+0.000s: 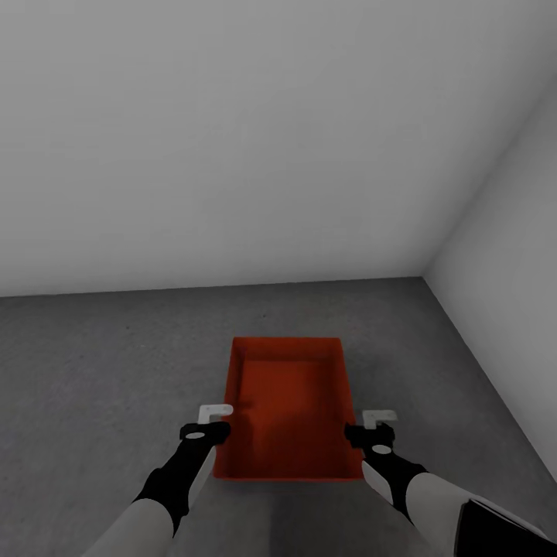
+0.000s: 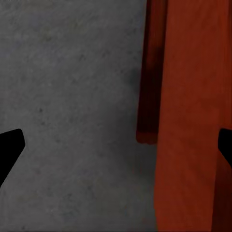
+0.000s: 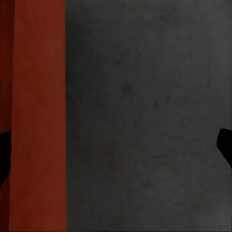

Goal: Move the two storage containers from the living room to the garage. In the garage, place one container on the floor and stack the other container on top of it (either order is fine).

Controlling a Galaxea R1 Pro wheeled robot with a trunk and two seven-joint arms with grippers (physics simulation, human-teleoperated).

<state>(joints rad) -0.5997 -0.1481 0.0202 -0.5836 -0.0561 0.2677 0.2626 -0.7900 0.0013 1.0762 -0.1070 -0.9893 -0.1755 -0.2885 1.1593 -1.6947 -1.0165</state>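
One orange-red storage container (image 1: 290, 406) sits open-top on another on the dark grey garage floor (image 1: 100, 363), near a white-walled corner. My left gripper (image 1: 216, 418) is at its left long wall and my right gripper (image 1: 377, 420) at its right long wall. In the left wrist view the gripper (image 2: 116, 145) is open, its dark fingertips (image 2: 9, 145) far apart with the container wall (image 2: 188, 121) between them. The right gripper (image 3: 113, 145) is open too, straddling the red wall (image 3: 38, 121). Neither pair of fingers presses on the walls.
A white wall (image 1: 232, 139) stands straight ahead and another white wall (image 1: 510, 309) runs along the right, meeting in a corner. Bare concrete stretches to the left of the containers and in front of them.
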